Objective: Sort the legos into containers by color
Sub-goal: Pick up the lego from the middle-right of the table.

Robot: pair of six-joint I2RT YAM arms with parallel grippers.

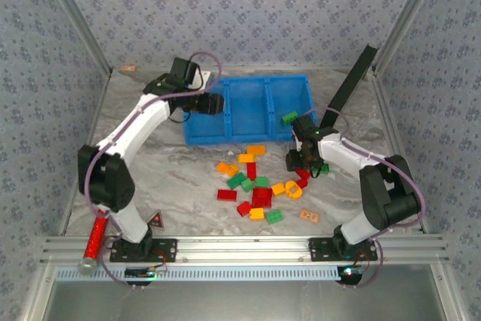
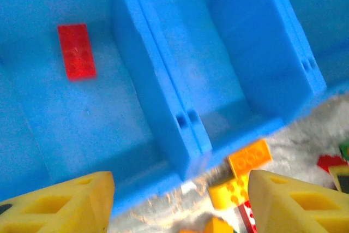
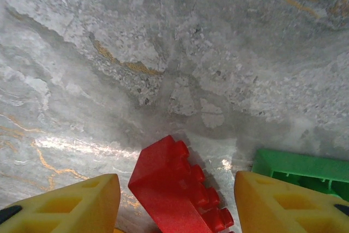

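One red brick [image 3: 163,175] sits inside my right gripper [image 3: 175,181], jaws apart — pickup step, so squeeze next. Left gripper [image 2: 180,177], apart and empty, hangs over the tray [image 2: 163,96].

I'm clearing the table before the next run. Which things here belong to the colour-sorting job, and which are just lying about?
Job: blue three-compartment tray; red lego inside it; loose red, orange-yellow and green legos.
Lying about: shiny red cylinder; pale tan-pink block; black strip; small red triangle.
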